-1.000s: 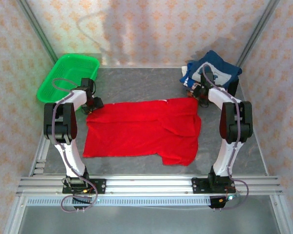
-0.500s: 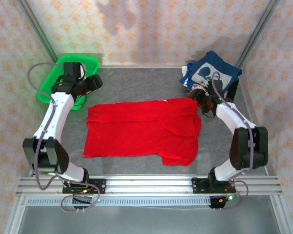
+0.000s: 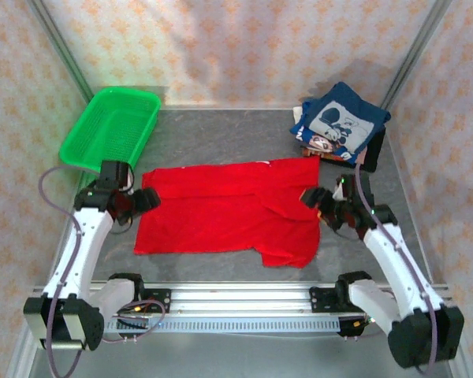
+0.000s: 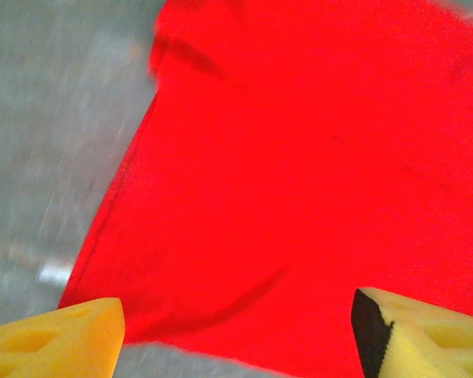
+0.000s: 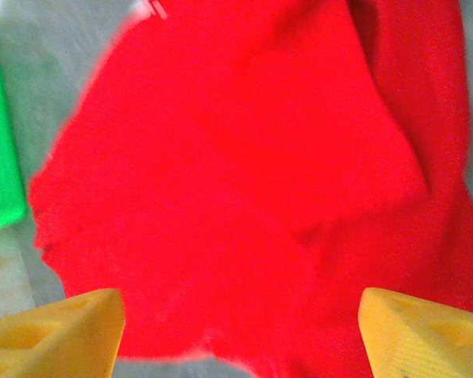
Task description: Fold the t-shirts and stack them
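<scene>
Two wide, empty claws: left claw [image 4: 236,323] and right claw [image 5: 240,323] at the red t-shirt's [image 3: 229,209] opposite sides.

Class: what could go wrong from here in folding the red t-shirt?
1. The right hand, open at the doubled-over side of the red t-shirt, might pinch only the top layer and undo that fold.
2. The left hand is open at the opposite edge; uneven grips could skew the fold.

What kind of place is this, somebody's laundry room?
More likely a robot test booth than a home. A left arm and right arm are bolted to a metal rail, patterned panels wall in a grey table, and a red t-shirt lies spread for folding.
</scene>
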